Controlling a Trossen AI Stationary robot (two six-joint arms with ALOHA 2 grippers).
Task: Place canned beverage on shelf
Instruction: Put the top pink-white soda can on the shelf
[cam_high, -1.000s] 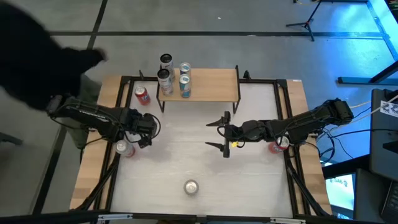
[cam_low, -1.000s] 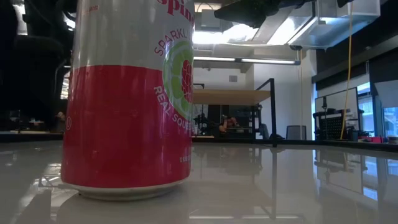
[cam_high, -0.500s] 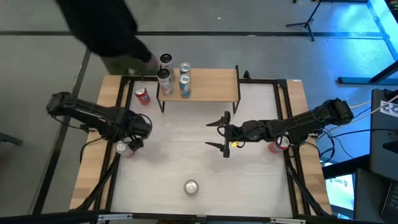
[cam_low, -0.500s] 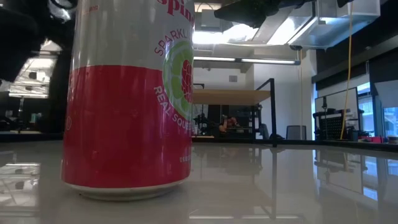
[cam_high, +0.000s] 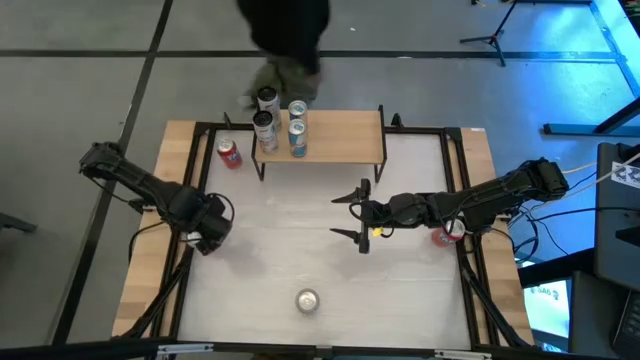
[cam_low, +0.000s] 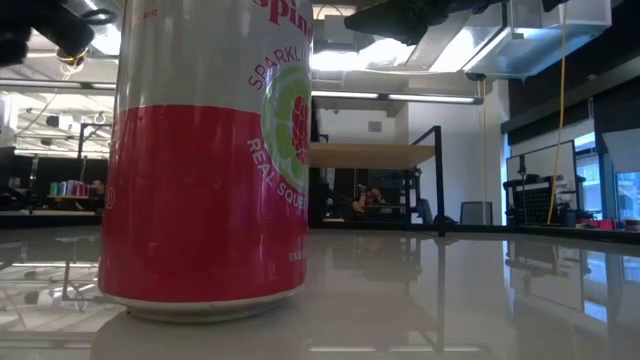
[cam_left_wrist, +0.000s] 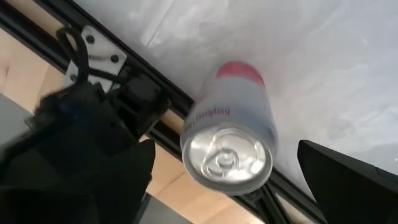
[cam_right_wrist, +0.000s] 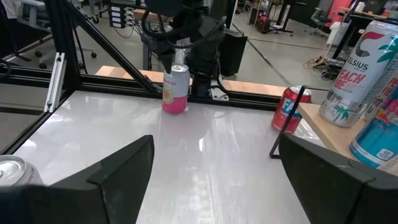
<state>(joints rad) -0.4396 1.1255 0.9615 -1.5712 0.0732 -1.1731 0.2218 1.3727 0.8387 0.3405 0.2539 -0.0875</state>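
The pink-and-white can (cam_left_wrist: 230, 134) stood upright at the left edge of the bench (cam_high: 300, 250), just beside the black frame rail, with the left gripper (cam_high: 205, 235) directly above it. Its fingers (cam_left_wrist: 348, 180) were spread wide on either side of the can, apart from it and holding nothing. In the right wrist view the same can (cam_right_wrist: 175, 89) showed under that gripper.

The shelf (cam_high: 340, 135) stood at the far edge of the bench. On its left part were a dark can (cam_high: 264, 128) and two light-blue cans (cam_high: 297, 128); another dark can (cam_high: 267, 98) stood at the shelf's far left corner. A red can (cam_high: 229, 153) stood on the bench just left of the shelf, between the pink-and-white can and the shelf.

The right gripper (cam_high: 352, 215) hung over the middle of the bench, its fingers (cam_right_wrist: 118, 174) wide open and empty. A red-topped can (cam_high: 447, 234) stood by the right arm, and a silver-topped can (cam_high: 307, 300) at the near edge.

A second before, the left gripper was further right and the can top showed beside it; now it covered the can. The person in dark clothes (cam_high: 285, 35) had crossed from the far left to behind the shelf.

The near can (cam_low: 205, 150) read "SPARKL" and "REAL SQUE"; a tall can (cam_right_wrist: 357, 68) on the shelf read "CELSIUS" and "PEACH".
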